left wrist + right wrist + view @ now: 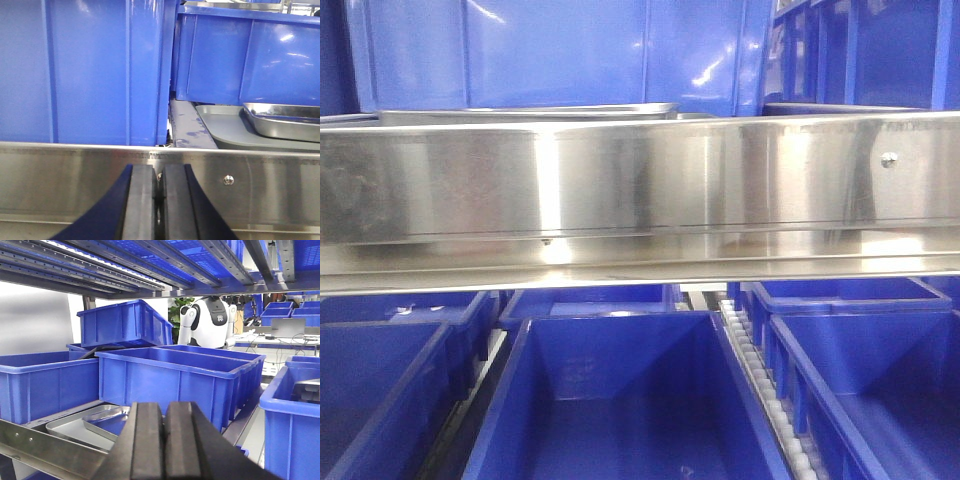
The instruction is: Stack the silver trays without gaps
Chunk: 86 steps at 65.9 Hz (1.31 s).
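Trays: two, a shiny tray (285,122) resting askew inside a duller tray (225,130) on the shelf behind the rail (75,175), beside blue bins (85,70). Left gripper (159,200) and right gripper (164,445) both closed, empty.

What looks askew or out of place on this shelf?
The upper silver tray sits tilted and offset on the lower silver tray, not nested. In the right wrist view, one blue bin leans crookedly on the bins behind.

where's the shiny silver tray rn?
In the left wrist view, the shiny silver tray sits at the right edge, resting on a duller grey tray just behind the steel shelf rail, below a blue bin.
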Each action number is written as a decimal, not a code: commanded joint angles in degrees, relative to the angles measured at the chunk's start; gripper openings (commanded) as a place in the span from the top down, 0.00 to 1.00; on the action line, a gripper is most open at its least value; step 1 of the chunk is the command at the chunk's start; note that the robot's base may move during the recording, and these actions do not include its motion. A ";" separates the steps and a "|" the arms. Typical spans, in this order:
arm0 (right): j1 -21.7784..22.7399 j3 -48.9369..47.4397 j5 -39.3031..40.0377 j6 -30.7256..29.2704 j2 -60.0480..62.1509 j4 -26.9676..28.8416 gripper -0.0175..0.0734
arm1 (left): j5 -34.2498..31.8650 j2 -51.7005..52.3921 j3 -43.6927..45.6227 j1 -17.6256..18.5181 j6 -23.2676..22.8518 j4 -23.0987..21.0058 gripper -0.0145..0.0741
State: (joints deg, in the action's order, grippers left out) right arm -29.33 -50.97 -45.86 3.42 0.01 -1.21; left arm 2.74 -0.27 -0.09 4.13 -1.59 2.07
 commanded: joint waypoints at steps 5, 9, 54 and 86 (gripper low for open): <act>0.12 -0.22 0.47 -0.25 -0.01 -0.24 0.88 | -0.71 0.27 0.09 0.32 0.11 -0.17 0.84; 0.12 -0.22 0.47 -0.25 -0.01 -0.24 0.88 | -0.71 0.27 0.09 0.32 0.11 -0.17 0.84; 11.34 5.19 7.83 -0.14 -0.01 -10.26 0.89 | -0.71 0.27 0.09 0.32 0.11 -0.17 0.84; 31.39 37.81 34.27 -0.14 -0.01 3.32 0.89 | -0.71 0.27 0.09 0.32 0.11 -0.17 0.84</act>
State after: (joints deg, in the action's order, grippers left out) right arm -0.44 -16.81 -15.02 3.53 -0.26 0.00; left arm 2.74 -0.27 -0.09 4.13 -1.55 2.07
